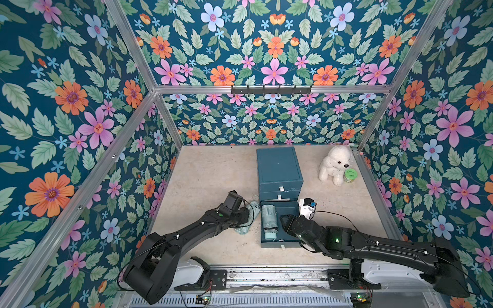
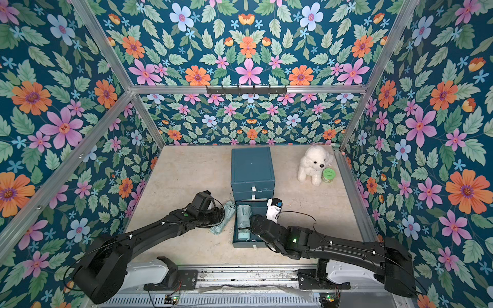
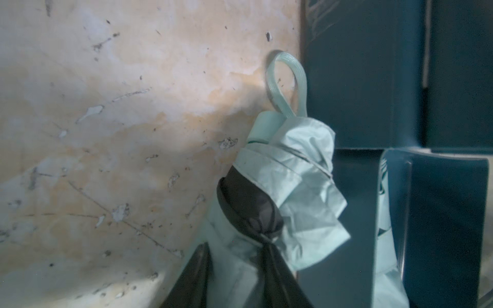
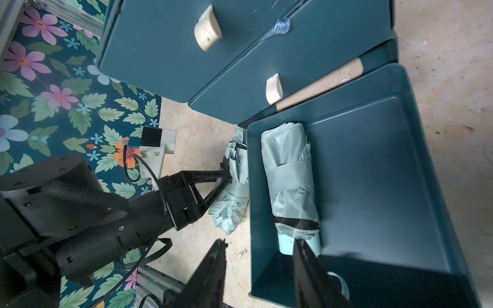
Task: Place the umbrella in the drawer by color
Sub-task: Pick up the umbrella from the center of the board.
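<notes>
A folded mint-green umbrella lies inside the pulled-out bottom drawer of the teal cabinet. A second mint umbrella lies on the floor against the drawer's left wall. My left gripper is closing on the middle of this floor umbrella. My right gripper is open above the drawer's middle. Both of its fingers are over the drawer, and it holds nothing.
The two upper drawers are closed, with cream handles. A white plush dog and a green tin stand at the back right. A hook rail hangs on the back wall. Flowered walls enclose the beige floor.
</notes>
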{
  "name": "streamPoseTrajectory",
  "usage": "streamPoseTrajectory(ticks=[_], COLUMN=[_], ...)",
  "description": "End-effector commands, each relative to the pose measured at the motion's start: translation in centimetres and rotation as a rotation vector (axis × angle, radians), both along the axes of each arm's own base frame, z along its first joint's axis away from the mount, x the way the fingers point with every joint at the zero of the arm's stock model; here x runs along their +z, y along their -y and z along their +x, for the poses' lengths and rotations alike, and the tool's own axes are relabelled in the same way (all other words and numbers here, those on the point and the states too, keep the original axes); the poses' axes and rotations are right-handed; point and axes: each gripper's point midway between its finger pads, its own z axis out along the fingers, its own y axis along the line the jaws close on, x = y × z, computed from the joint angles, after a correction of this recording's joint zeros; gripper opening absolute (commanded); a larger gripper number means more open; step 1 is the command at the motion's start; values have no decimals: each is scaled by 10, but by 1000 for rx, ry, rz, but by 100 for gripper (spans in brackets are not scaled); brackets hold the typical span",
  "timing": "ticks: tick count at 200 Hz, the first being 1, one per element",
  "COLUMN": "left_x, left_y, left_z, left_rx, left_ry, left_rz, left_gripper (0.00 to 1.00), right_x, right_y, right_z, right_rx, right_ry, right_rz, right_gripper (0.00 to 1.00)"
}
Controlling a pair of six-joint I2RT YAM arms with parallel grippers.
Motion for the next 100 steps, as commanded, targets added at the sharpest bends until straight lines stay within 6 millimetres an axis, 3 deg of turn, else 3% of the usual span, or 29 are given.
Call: streamPoseTrajectory(ticks=[1,23,52,77,100], left_x=[-17,-13,12,58,123], left_y=[-22,-33,-40,-40,-33], left_z=[-10,-9,-5,1,3], left_rx=[40,68,85,44,-25], left_ry=[-51,-44,9,114,253], left_rz=[113,166,184,174,121], left_gripper=[19,0,0,0,0], right_x=[5,3,12,33,71], right_y=[-6,-9,-20,-31,-35], right_z=[1,-1,-4,-5,-5], right_rx=[13,25,78,139,206], right_ry=[11,6,32,76,139], right_rz=[13,21,35,37,45], right_gripper=[46,46,46,46,55])
